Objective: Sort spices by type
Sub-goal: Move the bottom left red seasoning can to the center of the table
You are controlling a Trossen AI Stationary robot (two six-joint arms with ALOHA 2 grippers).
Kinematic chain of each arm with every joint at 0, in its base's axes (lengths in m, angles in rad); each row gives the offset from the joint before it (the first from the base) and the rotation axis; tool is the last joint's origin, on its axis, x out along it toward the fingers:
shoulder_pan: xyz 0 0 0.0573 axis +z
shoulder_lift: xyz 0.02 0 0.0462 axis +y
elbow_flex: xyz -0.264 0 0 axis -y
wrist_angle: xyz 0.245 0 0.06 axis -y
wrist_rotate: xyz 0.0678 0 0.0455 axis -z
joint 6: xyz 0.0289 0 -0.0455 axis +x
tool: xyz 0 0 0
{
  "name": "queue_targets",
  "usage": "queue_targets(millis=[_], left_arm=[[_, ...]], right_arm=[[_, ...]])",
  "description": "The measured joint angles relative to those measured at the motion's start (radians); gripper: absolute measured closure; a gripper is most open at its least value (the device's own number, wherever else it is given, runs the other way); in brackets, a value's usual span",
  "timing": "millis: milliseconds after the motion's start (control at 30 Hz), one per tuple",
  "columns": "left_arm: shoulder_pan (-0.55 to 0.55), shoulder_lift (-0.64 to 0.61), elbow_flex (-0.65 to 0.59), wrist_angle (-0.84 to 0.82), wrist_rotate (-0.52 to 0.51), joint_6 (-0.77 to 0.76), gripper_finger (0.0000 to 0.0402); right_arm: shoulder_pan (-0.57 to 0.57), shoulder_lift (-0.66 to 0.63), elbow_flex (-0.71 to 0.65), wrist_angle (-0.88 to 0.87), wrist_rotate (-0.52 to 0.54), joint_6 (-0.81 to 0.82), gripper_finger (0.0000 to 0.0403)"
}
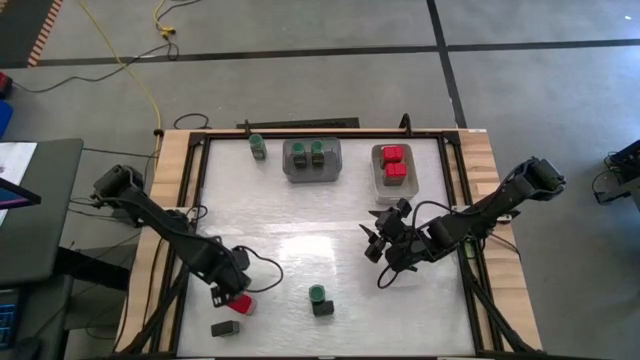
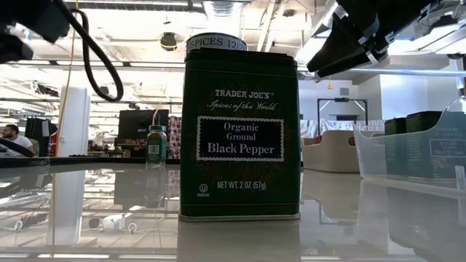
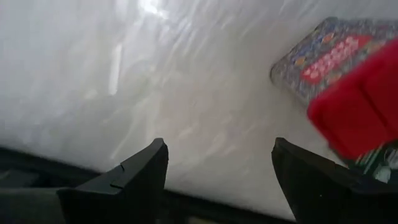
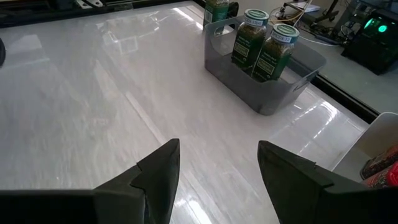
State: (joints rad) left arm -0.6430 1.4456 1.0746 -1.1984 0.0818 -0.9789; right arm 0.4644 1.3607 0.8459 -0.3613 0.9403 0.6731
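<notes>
From above, the pale desk carries a grey tray of green jars upper centre. The left hand, lower left, hovers open and empty beside a red-topped spice (likely next pick). Its wrist view shows the gap empty. The right hand waits, open, empty.
</notes>
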Motion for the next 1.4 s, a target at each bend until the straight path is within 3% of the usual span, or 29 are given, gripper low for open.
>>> queue_targets(millis=[200,300,500,633,833,1000,1400], left_arm=[[-0.015,-0.001,0.137,-0.174,-0.012,-0.013,0.0125],[-0.041,-0.001,0.194,-0.127,-0.06,0.049,0.0125],[-0.09,0.001,0.209,0.049,-0.179,0.351,0.0125],[-0.103,0.02,0.204,0.073,-0.217,0.386,0.0125],[-0.113,0.108,0.204,0.077,-0.213,0.424,0.0125],[-0.113,0.179,0.204,0.121,-0.134,0.476,0.0125],[-0.124,0.171,0.203,0.167,-0.142,0.44,0.0125]], right_arm=[[0.0,0.0,0.0,0.0,0.0,0.0,0.0159],[0.0,0.0,0.0,-0.001,0.0,0.0,0.0159],[0.0,0.0,0.0,-0.005,0.0,0.0,0.0159],[0.0,0.0,0.0,-0.005,0.0,0.0,0.0159],[0.0,0.0,0.0,-0.009,0.0,0.0,0.0159],[0.0,0.0,0.0,-0.009,0.0,0.0,0.0159],[0.0,0.0,0.0,-0.009,0.0,0.0,0.0159]])
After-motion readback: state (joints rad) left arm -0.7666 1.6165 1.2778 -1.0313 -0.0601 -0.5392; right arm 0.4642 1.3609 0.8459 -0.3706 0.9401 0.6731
